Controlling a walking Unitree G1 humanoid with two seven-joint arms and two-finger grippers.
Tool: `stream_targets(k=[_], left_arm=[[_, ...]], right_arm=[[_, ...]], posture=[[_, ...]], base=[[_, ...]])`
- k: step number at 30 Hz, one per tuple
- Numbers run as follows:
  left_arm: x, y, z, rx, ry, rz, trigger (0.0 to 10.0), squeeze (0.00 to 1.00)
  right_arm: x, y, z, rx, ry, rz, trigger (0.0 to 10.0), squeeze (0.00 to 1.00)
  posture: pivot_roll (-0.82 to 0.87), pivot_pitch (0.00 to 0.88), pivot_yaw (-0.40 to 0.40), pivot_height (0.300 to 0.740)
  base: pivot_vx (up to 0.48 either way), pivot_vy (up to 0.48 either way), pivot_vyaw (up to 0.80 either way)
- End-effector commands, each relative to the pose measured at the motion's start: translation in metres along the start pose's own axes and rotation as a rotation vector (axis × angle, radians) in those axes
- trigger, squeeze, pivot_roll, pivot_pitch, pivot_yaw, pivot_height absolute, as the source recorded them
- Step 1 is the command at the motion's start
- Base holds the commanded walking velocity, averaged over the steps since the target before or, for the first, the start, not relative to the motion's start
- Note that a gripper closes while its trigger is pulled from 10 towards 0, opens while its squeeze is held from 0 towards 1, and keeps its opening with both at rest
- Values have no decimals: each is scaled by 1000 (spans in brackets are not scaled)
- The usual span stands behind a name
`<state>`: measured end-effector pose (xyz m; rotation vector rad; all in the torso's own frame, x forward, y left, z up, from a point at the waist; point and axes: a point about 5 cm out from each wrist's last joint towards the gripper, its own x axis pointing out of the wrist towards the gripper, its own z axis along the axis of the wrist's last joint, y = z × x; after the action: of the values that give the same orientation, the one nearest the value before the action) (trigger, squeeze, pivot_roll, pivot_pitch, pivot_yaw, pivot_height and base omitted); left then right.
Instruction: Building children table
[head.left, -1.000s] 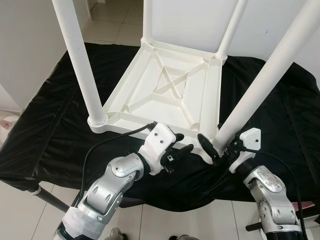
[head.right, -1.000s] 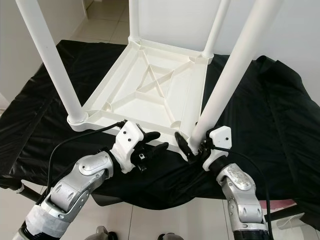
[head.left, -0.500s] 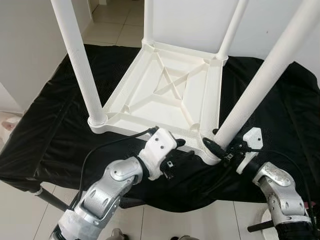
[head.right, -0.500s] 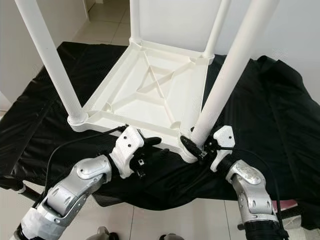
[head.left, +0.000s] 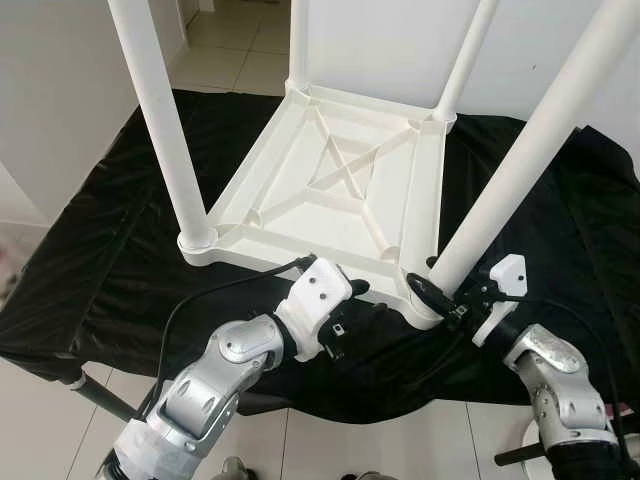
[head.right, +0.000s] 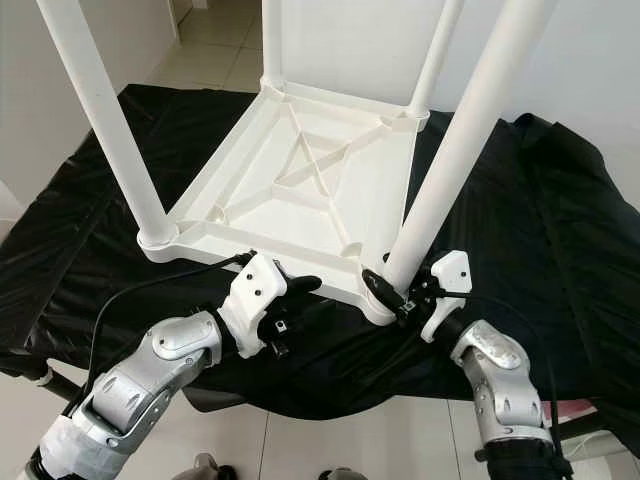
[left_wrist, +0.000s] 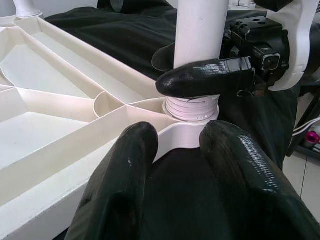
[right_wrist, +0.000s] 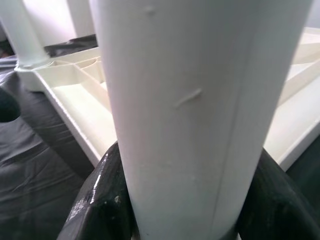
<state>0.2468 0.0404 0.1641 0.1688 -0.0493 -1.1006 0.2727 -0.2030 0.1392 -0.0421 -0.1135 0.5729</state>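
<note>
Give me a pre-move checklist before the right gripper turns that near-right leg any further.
1. Right gripper closed around the near-right leg near its base: ok.
2. Leg fully screwed in: not ok, thread shows above the corner socket.
3. Left gripper bracing the tabletop: cannot tell; its fingers sit at the rim, contact unclear.
4. Tabletop lying flat, upside down, on the black cloth: ok.
5. The other three legs standing in their sockets: ok.
</note>
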Motion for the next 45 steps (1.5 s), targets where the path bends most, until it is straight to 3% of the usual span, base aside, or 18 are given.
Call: stream_targets(k=[1, 3, 5, 9, 13, 19, 32, 33, 34, 45], left_arm=[[0, -4, -5, -20, 5, -74, 10000, 0], [0, -4, -5, -20, 5, -74, 10000, 0], [0, -5, -5, -34, 1, -51, 10000, 0], [-1, -4, -6, -44, -3, -30, 10000, 0], [-3, 1, -7, -71, -7, 47, 10000, 0], [-4, 7, -7, -76, -10, 104, 10000, 0], [-6, 7, -7, -82, -10, 141, 10000, 0], [-6, 8, -7, -83, -9, 146, 10000, 0], [-7, 8, -8, -84, -8, 150, 10000, 0], [-6, 5, -8, -71, -8, 159, 10000, 0]], right_arm=[[-1, 2, -3, 57, -14, -74, 10000, 0], [-1, 2, -3, 57, -14, -74, 10000, 0], [0, 8, -5, 75, -20, -186, 10000, 0], [-1, 12, -6, 92, -15, -282, 10000, 0], [3, 38, -7, 101, -48, -406, 10000, 0], [10, 47, -8, 132, -53, -595, 10000, 0], [14, 55, -1, 128, -54, -605, 10000, 27], [13, 55, -1, 128, -52, -601, 10000, 271], [13, 56, -1, 140, -56, -586, 10000, 1000], [10, 56, 2, 122, -78, -450, 10000, 1000]], posture=[[-17, 73, -37, 740], [-17, 73, -37, 740], [-17, 67, -45, 740], [-17, 66, -45, 740], [-10, 65, -60, 740], [-6, 65, -63, 740], [8, 73, -86, 740], [8, 73, -86, 740], [8, 72, -86, 740], [8, 64, -84, 740]], base=[[0, 0, 0], [0, 0, 0], [0, 0, 0], [0, 0, 0], [0, 0, 0], [0, 0, 0], [0, 0, 0], [0, 0, 0], [0, 0, 0], [0, 0, 0]])
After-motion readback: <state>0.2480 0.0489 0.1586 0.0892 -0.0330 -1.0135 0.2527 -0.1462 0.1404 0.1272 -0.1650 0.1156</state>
